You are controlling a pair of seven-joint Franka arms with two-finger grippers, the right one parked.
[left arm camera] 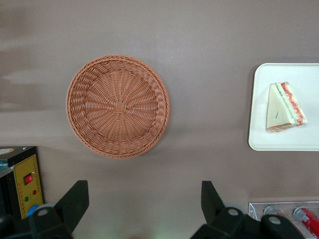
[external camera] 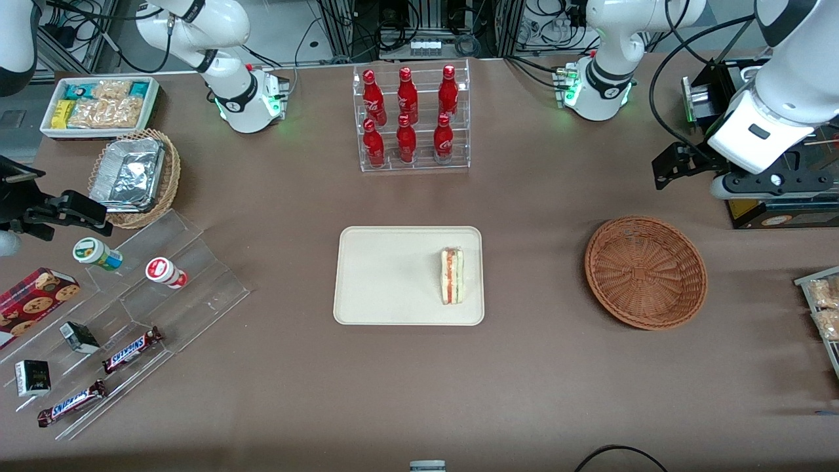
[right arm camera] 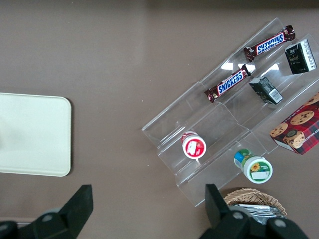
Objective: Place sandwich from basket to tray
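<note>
The sandwich point(external camera: 452, 275) point(left arm camera: 285, 107), a white wedge with pink and green layers, lies on the cream tray point(external camera: 387, 275) point(left arm camera: 309, 142), at the tray's end toward the working arm. The round reddish-brown wicker basket point(external camera: 645, 272) point(left arm camera: 118, 105) sits beside the tray toward the working arm's end of the table, with nothing in it. My gripper point(external camera: 665, 167) point(left arm camera: 144, 191) hangs high above the table, farther from the front camera than the basket. It is open, and only bare tabletop shows between its fingers.
A clear rack of red bottles point(external camera: 411, 118) stands farther from the front camera than the tray. A black control box point(external camera: 780, 210) point(left arm camera: 22, 181) sits near my arm. Toward the parked arm's end are a stepped acrylic shelf of snacks point(external camera: 131, 295), a tan basket with a foil container point(external camera: 134, 174) and a white snack box point(external camera: 98, 105).
</note>
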